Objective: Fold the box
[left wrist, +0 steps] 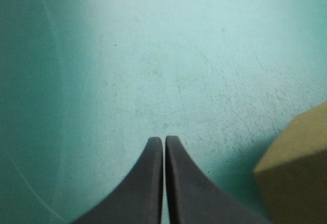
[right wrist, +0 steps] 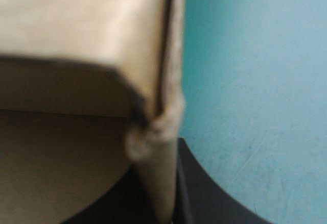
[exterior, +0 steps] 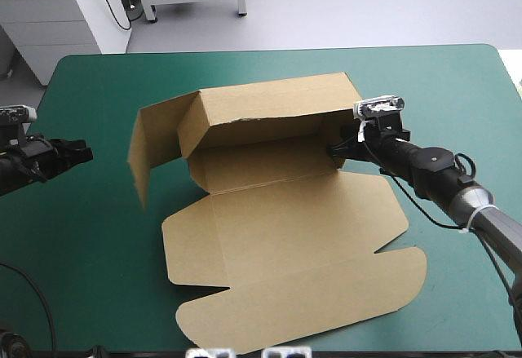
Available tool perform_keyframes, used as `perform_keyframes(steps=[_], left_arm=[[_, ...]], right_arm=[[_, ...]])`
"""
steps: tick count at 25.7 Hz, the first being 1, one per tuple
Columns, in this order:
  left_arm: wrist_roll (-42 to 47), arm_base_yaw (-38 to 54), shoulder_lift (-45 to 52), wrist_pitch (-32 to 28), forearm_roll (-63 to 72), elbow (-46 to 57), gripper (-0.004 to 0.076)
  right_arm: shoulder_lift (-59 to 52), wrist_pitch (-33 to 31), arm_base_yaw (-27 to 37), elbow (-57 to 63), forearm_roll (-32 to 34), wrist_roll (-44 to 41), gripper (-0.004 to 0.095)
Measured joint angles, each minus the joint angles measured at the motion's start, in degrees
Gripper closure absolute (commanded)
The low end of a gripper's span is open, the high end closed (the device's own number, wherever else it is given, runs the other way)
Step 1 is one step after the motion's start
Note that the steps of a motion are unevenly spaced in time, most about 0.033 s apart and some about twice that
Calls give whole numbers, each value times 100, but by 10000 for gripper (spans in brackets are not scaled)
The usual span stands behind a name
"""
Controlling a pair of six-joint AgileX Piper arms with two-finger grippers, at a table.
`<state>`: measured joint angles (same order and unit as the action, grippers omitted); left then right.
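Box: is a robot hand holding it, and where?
Yes. The right gripper pinches the box by its right end wall. The left gripper holds nothing.

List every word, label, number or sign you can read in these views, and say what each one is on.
None can be read.
The box is plain brown board, with no print on any face that shows.
The teal-green cover bears only faint scuffs, no labels.
The left end effector has plain black fingers without lettering.
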<state>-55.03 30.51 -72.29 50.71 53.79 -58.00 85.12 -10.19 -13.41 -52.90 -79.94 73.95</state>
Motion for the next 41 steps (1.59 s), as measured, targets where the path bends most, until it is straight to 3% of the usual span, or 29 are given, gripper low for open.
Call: perform_keyframes(steps=[2,7,11,15,20,29,35,41], left_arm=[[0,0,0,1,7,0,724],[0,0,0,18,19,0,724],[0,0,0,29,19,0,724],[0,0,0,43,19,0,724],[0,0,0,47,81,0,724],[0,0,0,94,323,0,727],[0,0,0,158,498,0,733],[0,0,0,219,561,0,732]], right_arm=[[43,-223,181,-54,587,-532,918],[76,-756,337,-615,3043,-2677,917],[249,-1733,337,-1595,4793,-4558,916],[519,-2750,337,-2400,5841,-5853,916],[912,-3944,337,-3014,6435,-6889,916],[1886,-5885,337,-4505,6856,-7541,905],[2612,-6108,337,-5397,6948,-7681,906],[3251,-5675,337,-5836,6927,-7653,903]])
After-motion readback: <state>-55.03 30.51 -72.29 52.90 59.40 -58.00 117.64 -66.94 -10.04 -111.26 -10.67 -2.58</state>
